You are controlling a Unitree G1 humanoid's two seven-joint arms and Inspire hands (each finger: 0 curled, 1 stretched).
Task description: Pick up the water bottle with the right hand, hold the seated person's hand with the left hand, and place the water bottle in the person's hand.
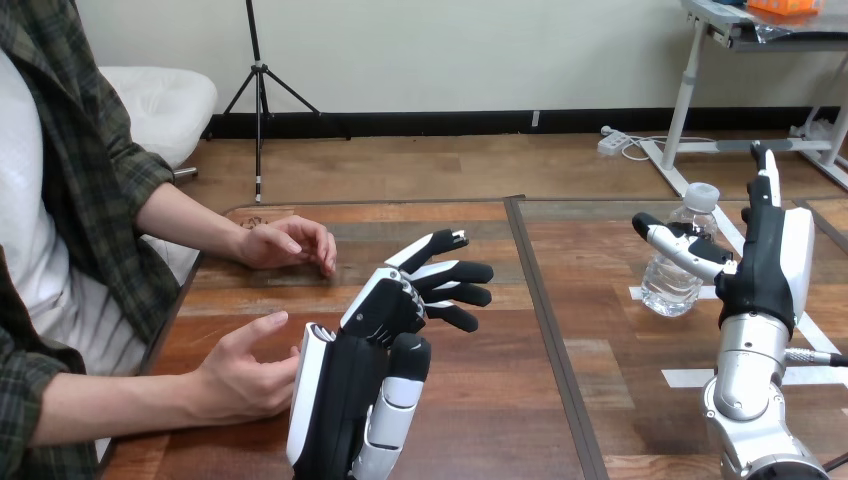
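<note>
A clear water bottle (679,258) with a white cap stands upright on the table at the right. My right hand (765,250) is just right of it, fingers straight and thumb reaching toward the bottle, not closed round it. My left hand (400,310) hovers over the table's middle with fingers spread and relaxed, holding nothing. The person's nearer hand (245,370) rests at the table's left edge, close beside my left forearm; I cannot tell whether they touch. The person's farther hand (290,243) lies loosely curled on the table further back.
The wooden table (520,400) has a dark seam running front to back between my hands. White tape marks (690,375) lie on its surface around the bottle and near my right arm.
</note>
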